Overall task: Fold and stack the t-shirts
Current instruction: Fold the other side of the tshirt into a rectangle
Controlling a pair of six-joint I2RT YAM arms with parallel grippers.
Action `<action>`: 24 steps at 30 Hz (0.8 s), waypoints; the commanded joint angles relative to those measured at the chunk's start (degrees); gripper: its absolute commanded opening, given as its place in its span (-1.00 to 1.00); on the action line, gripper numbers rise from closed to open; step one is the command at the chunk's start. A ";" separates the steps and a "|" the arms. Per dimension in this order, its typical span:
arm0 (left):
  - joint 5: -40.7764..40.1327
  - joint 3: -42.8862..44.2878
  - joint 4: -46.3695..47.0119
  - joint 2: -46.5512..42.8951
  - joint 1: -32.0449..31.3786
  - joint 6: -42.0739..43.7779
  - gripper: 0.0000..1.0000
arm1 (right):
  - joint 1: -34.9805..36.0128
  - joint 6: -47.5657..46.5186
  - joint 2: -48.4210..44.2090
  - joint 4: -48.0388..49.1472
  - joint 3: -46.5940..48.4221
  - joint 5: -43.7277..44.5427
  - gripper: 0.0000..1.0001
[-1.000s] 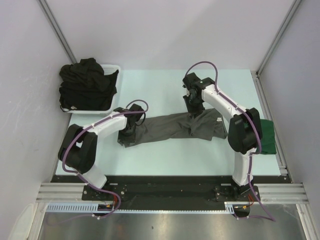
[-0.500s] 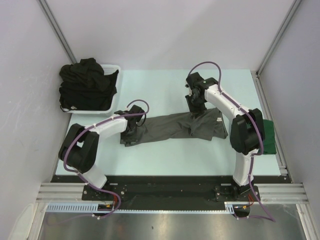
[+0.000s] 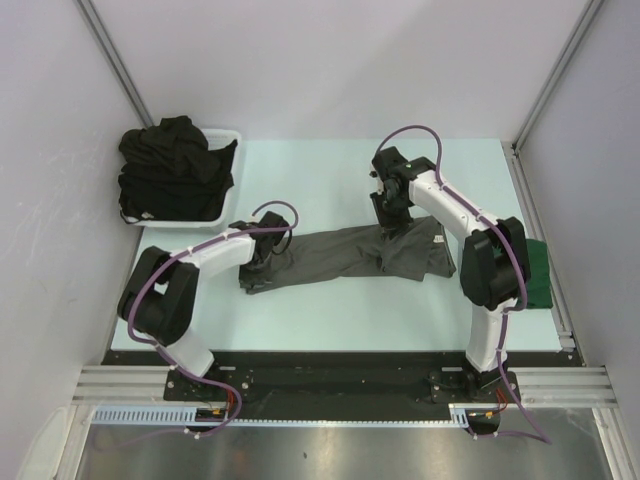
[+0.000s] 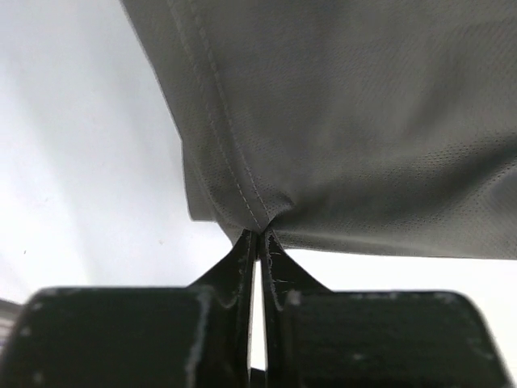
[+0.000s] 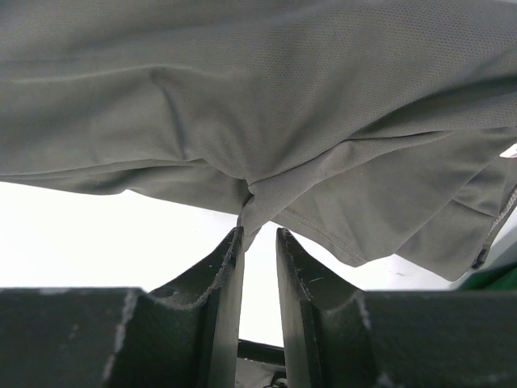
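Charcoal grey fabric t-shirt (image 3: 350, 255): stretched across the pale counter (image 3: 320, 180) between your tools. Left tool (image 4: 258, 236): clamped on a hem corner. Right tool (image 5: 258, 233): nearly together at a fold, hold unclear. Raise both evenly; avoid sagging.

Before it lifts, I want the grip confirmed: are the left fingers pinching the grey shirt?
Yes, the left fingers are shut tight on the grey shirt at its stitched hem corner.
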 commanded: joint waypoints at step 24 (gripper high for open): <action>-10.77 4.74 -4.22 2.53 0.81 1.23 -0.94 | -1.67 -0.90 -3.07 2.27 -4.31 -0.10 -0.45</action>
